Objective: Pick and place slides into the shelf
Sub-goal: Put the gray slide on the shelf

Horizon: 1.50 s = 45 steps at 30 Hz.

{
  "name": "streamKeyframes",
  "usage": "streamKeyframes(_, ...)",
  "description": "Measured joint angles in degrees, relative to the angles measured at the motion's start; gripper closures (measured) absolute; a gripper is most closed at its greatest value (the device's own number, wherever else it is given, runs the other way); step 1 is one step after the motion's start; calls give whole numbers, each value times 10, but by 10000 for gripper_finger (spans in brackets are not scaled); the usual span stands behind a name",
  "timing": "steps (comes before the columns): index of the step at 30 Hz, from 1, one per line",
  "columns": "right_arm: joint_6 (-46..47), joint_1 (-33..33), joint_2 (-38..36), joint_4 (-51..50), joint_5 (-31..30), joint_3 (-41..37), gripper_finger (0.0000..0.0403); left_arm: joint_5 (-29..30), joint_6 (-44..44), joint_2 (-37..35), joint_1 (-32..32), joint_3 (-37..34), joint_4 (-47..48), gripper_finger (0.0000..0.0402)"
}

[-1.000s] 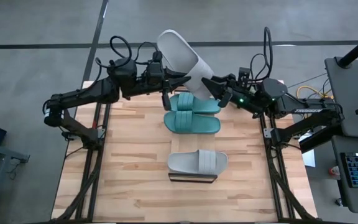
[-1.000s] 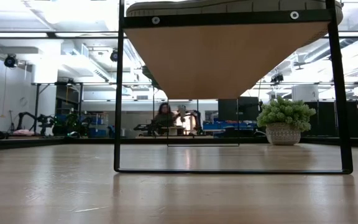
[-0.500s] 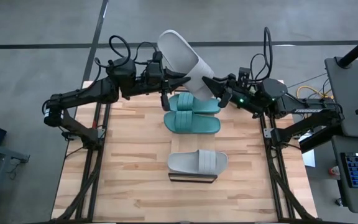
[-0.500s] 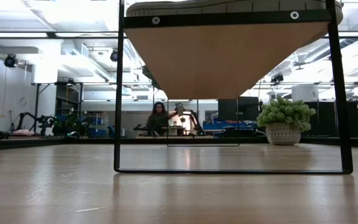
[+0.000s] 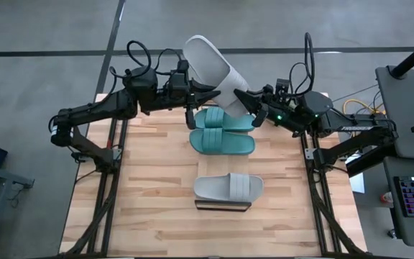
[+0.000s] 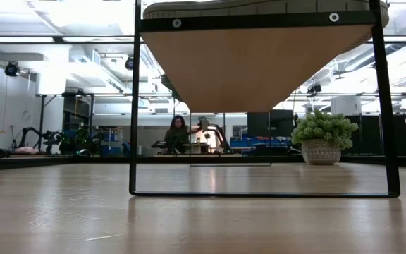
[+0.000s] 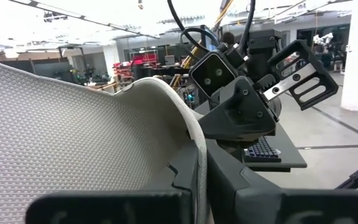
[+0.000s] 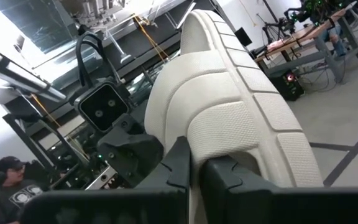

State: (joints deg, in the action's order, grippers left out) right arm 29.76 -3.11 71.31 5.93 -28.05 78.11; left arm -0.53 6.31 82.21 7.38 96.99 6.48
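A light grey slide (image 5: 210,68) is held up in the air above the table's far edge, between my left gripper (image 5: 201,93) and my right gripper (image 5: 243,99), both shut on its lower end. Two dark teal slides (image 5: 222,119) (image 5: 222,142) lie side by side on the shelf below it. A second grey slide (image 5: 228,188) rests sole down on the shelf (image 5: 223,206) near the table's middle. The low view shows the shelf's plank (image 6: 252,63) from underneath, with that slide (image 6: 259,7) on top. My left gripper pinches a thin edge of the grey slide (image 7: 196,155) between its two fingers, coming level from the table's left. The slide is lifted clear and rises beyond the fingers. My right gripper pinches the slide's lower end (image 8: 194,146) between its two fingers, coming level from the table's right. The slide stands tilted, its free end (image 5: 198,44) up and toward the far left.
The shelf's dark metal frame (image 6: 134,106) stands on the wooden tabletop (image 5: 142,180), with bare wood to its left and right. A potted plant stands on the table near its far edge, and a person shows in the room beyond.
My right gripper has shut on the lower end of the grey slide, which my left gripper keeps holding up. The slide has stayed nearly where it was.
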Motion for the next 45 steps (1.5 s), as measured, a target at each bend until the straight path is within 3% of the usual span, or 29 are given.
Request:
streamKeyframes(11, 0, 0, 0, -2, 2, 0, 394, -23, 4, 0, 0, 0, 1, 313)
streamKeyframes(23, -5, 0, -13, -12, 1, 0, 394, -34, 14, -11, 3, -1, 6, 149)
streamKeyframes(27, -5, 0, -16, -25, -3, 0, 394, -28, 16, -17, 4, -1, 3, 110)
streamKeyframes(35, -8, 0, -20, -29, 8, 0, 394, 14, 15, -28, 4, -1, 18, 91)
streamKeyframes(40, -7, 0, -35, -50, 32, 0, 394, 80, -12, -58, 4, -1, 75, 91)
streamKeyframes(45, 8, 0, -74, -112, 28, 0, 394, 101, -45, -106, 4, -1, 145, 91)
